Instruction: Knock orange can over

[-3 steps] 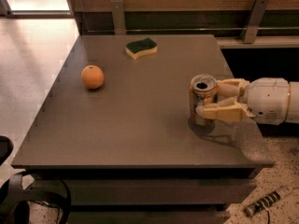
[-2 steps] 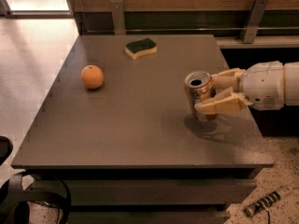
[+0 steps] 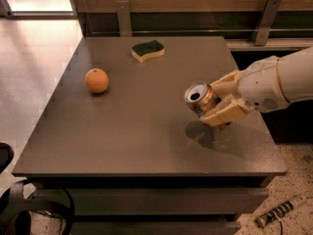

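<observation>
The orange can is a small orange-gold drink can with a silver top. It is tilted to the left, its top facing the camera, and is lifted off the dark table above its own shadow. My gripper reaches in from the right on a white arm. Its tan fingers are closed around the can's body, one above and one below.
A round orange fruit sits on the table's left part. A green and yellow sponge lies near the far edge. A rail with metal posts runs behind the table. The table's right edge is just under the arm.
The can stood upright on the table in the gripper. It has since tipped to the left and moved slightly left with the gripper.
</observation>
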`<state>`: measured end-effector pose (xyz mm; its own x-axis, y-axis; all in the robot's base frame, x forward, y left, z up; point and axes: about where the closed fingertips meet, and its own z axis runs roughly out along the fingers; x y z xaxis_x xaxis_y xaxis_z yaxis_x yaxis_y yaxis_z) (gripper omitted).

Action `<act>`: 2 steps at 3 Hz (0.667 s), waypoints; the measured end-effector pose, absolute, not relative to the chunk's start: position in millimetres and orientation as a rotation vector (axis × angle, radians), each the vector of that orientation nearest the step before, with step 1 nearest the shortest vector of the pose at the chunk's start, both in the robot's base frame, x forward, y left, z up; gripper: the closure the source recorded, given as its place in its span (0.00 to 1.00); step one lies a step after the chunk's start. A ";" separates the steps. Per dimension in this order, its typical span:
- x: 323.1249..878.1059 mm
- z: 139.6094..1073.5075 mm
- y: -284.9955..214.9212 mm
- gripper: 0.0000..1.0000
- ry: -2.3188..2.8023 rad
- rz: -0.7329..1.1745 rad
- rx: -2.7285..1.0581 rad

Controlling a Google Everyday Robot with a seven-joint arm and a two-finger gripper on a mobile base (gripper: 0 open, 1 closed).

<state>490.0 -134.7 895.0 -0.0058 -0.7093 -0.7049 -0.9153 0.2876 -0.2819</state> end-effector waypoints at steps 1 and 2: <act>488.4 886.1 -134.1 1.00 1.829 0.153 -1.568; 490.0 875.5 -138.7 1.00 1.895 -0.002 -1.628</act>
